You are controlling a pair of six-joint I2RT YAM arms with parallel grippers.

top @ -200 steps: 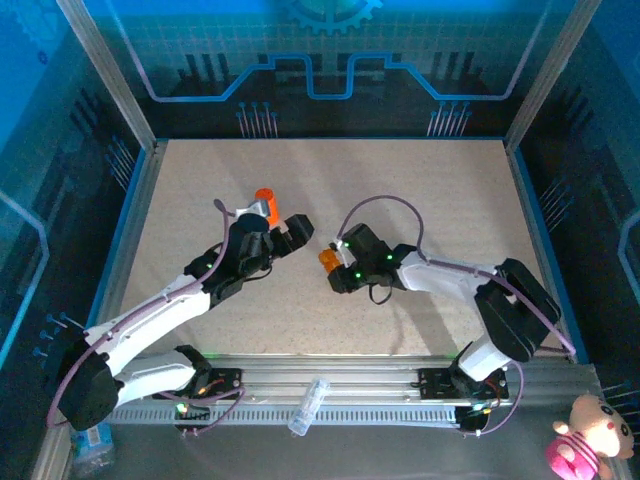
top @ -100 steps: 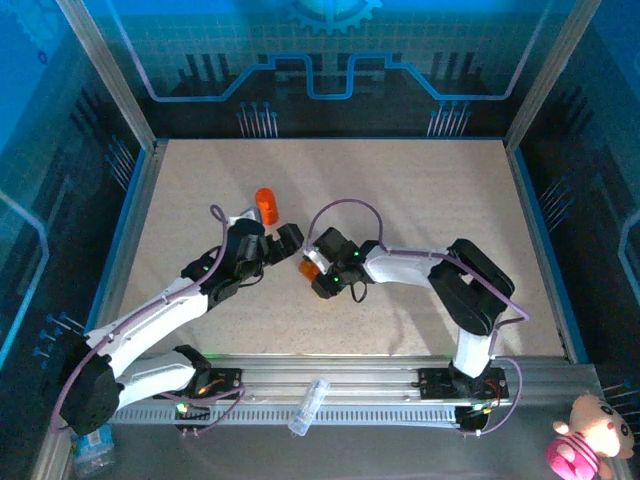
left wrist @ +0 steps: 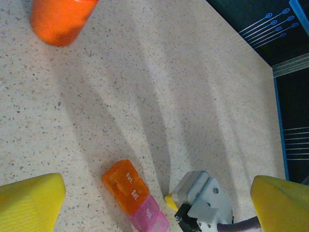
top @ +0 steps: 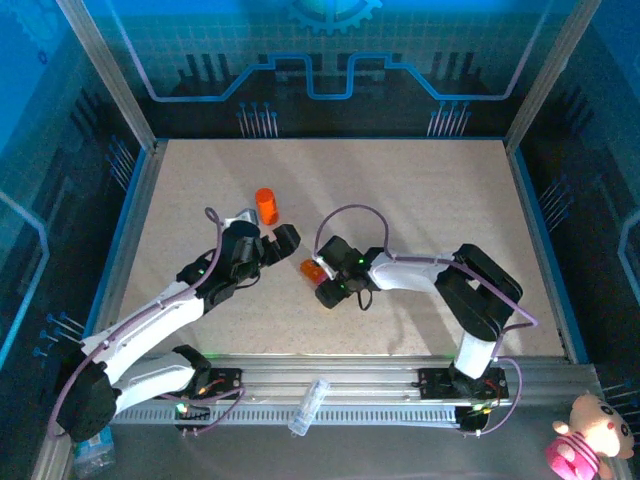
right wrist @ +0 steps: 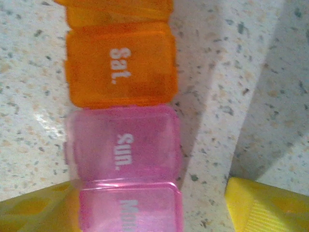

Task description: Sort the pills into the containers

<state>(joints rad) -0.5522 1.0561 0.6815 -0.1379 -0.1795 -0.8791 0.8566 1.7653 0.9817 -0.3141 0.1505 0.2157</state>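
From above, you've got the left gripper (top: pixel 277 243) over the table (top: pixel 400 190) near the orange bottle (top: pixel 266 205). The right gripper (top: pixel 320 284) is down at the containers (top: pixel 311 268), mid-table between both arms.

On your left wrist camera, the yellow fingers (left wrist: pixel 29 205) stand wide apart, holding nothing. The strip lies on the table ahead, orange boxes then pink, with the right gripper just beside its pink end.

On your right wrist camera, the jaws are parted: one finger sits against a pink box's edge and the other is clear of the strip. It lies flat, Sat. and Sun. lids facing up.
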